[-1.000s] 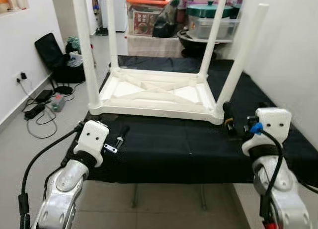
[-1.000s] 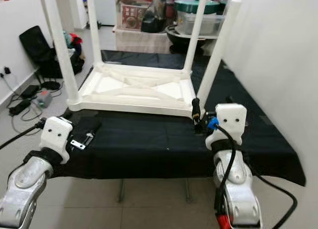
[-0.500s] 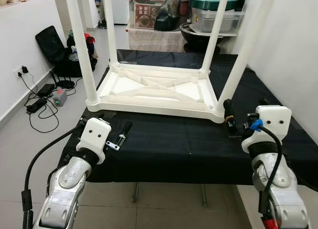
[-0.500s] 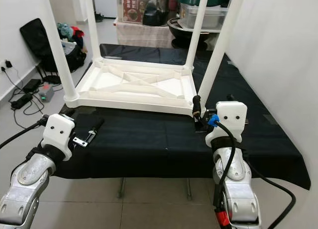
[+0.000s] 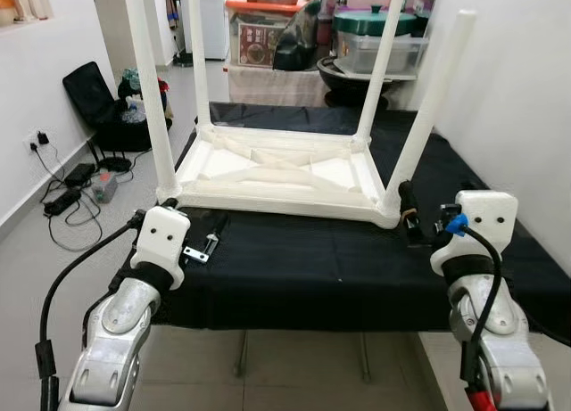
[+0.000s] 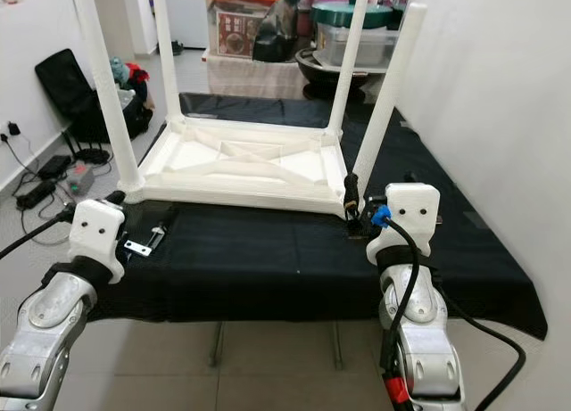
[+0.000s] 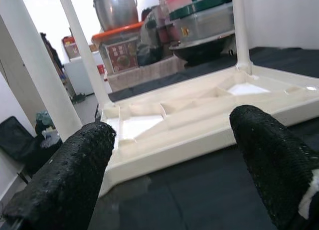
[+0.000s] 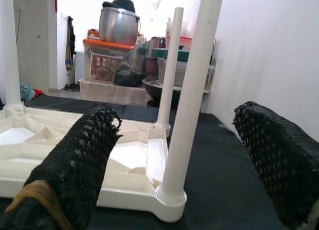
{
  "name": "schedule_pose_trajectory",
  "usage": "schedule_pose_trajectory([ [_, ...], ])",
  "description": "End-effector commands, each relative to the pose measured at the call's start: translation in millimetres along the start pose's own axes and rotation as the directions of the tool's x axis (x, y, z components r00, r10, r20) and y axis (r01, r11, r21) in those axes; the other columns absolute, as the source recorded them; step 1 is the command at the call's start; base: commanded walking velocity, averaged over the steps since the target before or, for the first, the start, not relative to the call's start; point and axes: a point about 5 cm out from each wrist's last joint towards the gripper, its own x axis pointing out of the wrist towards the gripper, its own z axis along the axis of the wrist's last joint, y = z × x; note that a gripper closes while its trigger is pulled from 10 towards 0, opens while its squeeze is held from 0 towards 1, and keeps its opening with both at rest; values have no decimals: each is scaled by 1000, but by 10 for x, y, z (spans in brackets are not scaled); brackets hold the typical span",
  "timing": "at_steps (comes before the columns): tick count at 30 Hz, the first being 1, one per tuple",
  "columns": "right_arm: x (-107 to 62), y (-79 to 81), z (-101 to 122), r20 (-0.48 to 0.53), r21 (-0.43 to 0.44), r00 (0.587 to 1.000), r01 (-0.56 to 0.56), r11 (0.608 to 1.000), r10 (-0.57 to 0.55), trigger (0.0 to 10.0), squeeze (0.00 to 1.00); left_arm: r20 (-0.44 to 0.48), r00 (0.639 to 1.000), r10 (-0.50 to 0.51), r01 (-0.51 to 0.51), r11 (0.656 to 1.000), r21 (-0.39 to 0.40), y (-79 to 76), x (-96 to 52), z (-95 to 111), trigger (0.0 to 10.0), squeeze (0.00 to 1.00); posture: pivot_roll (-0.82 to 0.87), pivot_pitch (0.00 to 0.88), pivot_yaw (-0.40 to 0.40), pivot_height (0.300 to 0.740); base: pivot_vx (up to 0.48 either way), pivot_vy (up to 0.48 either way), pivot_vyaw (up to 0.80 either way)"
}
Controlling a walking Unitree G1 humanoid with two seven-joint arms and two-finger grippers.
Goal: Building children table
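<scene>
Children's table (image 5: 281, 166) is lying upside down on the black-covered bench (image 5: 339, 259), four legs pointing up. Left claw (image 5: 207, 247), fingers spread, is hovering near the table's front left corner; right claw (image 5: 412, 222), fingers spread, is flanking the front right leg (image 8: 192, 98).

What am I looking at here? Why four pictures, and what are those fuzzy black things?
This is a humanoid robot building a children's table. Two pictures come from the cameras in its head, looking down at its silver arms. The other two come from cameras on its wrists, so the fuzzy black shapes are each gripper's own two fingers. The white plastic table lies upside down, legs up, on a black-covered surface. The left gripper and right gripper are both open near its front corners, holding nothing.
</scene>
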Motion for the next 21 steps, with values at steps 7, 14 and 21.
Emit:
schedule_pose_trajectory([
  [7, 18, 20, -11, -1, 6, 1000, 7, 1000, -7, 10000, 0, 12, 1000, 1, -1, 1000, -13, -15, 19, 9, 10000, 1000, 73, 0, -93, 740, 394, 0, 0],
  [14, 16, 31, -16, -1, 9, 1000, 5, 1000, -5, 10000, 0, 17, 1000, -5, 5, 1000, -12, -25, 25, 16, 10000, 1000, 75, 0, -93, 740, 398, 0, 0],
  [21, 20, 28, -10, 7, 15, 1000, 13, 1000, -13, 10000, 0, 25, 1000, -17, 17, 1000, -14, -39, 38, 19, 10000, 1000, 74, 0, -93, 740, 333, 0, 0],
])
